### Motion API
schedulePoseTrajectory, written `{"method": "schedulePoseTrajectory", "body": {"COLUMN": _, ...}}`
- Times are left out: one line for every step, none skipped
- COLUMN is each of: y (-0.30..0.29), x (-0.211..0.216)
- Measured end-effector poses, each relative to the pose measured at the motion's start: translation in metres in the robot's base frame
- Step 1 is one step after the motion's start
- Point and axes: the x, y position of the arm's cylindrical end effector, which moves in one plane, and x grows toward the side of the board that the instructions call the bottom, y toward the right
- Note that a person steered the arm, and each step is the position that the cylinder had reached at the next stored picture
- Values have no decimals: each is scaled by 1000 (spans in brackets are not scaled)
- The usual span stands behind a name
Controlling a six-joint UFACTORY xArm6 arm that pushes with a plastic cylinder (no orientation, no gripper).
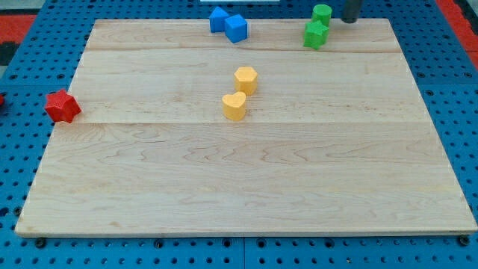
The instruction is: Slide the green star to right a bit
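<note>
the green star (315, 34) sits at the board's (224, 187) top right, touching a green cylinder (322, 13) above it. your tip (349, 20), a bare rod holding nothing, is just right of both. you're still approaching: bring it round to the star's left, then push right gently.

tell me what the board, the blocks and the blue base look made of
Board: pale wood, seemingly glued planks, with visible grain and long seams; matte finish.
Blocks, e.g. the green star and red star: solid, evenly coloured, slightly glossy; painted wood or plastic, can't tell which.
Blue base: a sheet with a regular grid of holes; probably painted metal or plastic.
My tip: dark, material unclear.
</note>
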Motion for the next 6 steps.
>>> {"method": "schedulePoseTrajectory", "body": {"y": -55, "x": 17}}
{"method": "schedulePoseTrajectory", "body": {"y": -94, "x": 77}}
{"method": "schedulePoseTrajectory", "body": {"y": -95, "x": 95}}
{"method": "schedulePoseTrajectory", "body": {"y": -132, "x": 69}}
{"method": "schedulePoseTrajectory", "body": {"y": -125, "x": 4}}
{"method": "schedulePoseTrajectory", "body": {"y": -37, "x": 20}}
